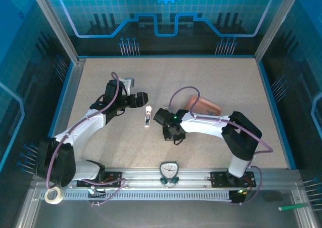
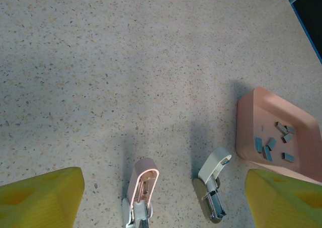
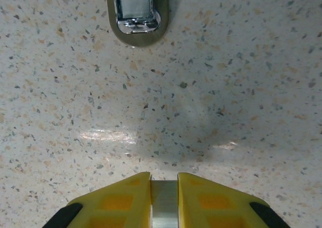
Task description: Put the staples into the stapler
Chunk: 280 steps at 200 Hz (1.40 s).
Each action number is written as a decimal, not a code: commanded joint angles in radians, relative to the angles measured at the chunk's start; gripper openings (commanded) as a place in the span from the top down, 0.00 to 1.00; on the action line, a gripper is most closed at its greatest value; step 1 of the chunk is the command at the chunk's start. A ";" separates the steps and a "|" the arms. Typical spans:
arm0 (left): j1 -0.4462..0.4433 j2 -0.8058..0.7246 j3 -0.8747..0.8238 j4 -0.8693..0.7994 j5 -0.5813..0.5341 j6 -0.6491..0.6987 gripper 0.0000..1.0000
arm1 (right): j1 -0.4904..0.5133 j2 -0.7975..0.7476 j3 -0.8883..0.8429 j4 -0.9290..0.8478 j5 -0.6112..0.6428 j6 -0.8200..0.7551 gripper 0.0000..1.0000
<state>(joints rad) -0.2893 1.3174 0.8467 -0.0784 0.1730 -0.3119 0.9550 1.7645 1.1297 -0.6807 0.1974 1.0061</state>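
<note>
Tabletop [image 2: 126, 62] is pale speckled stone-look. In the top view the stapler [image 1: 147, 116] lies near mid-frame, long axis roughly up-down, in the gap between the two claws. In the left wrist view it sits at bottom centre: pink shell hinged open, metal channel exposed, lower end cut off by the frame edge. Just to its right, apart from it, is a second small piece [image 2: 214, 186] with a white lid raised off an olive base and a grey metal insert; cannot tell if it belongs to the stapler. The salmon tray [image 2: 246, 122] is at right of that frame, near the white-lidded piece but not touching it. Loose staples [image 2: 271, 143], several short grey blocks, lie scattered inside the tray. Left claw [image 2: 162, 176] is released: yellow fingers wide apart at the lower corners, nothing between them, hanging above the stapler and the white-lidded piece. Right claw [image 3: 163, 176] is clenched: yellow pads drawn nearly together at bottom centre of the right wrist view, grasping a narrow pale-grey metal strip that looks like a staple strip [image 3: 163, 203], upright between the pads. At the top of that frame is a rounded olive-rimmed end with chrome metal, well apart from the fingertips, with bare tabletop between them.
</note>
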 commanded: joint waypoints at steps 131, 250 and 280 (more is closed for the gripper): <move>-0.158 -0.034 0.090 -0.326 -0.039 -0.205 0.26 | -0.056 -0.102 0.048 -0.046 -0.020 -0.083 0.66; -0.487 0.208 0.131 -0.355 0.002 -0.772 0.39 | -0.403 -0.498 -0.307 0.038 -0.249 -0.306 0.65; -0.502 0.298 0.149 -0.303 0.022 -0.781 0.46 | -0.452 -0.598 -0.341 0.020 -0.246 -0.333 0.64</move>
<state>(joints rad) -0.7803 1.5532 0.9848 -0.4206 0.1654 -1.0405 0.5327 1.2415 0.8078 -0.6579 -0.0193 0.7170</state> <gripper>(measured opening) 0.551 0.355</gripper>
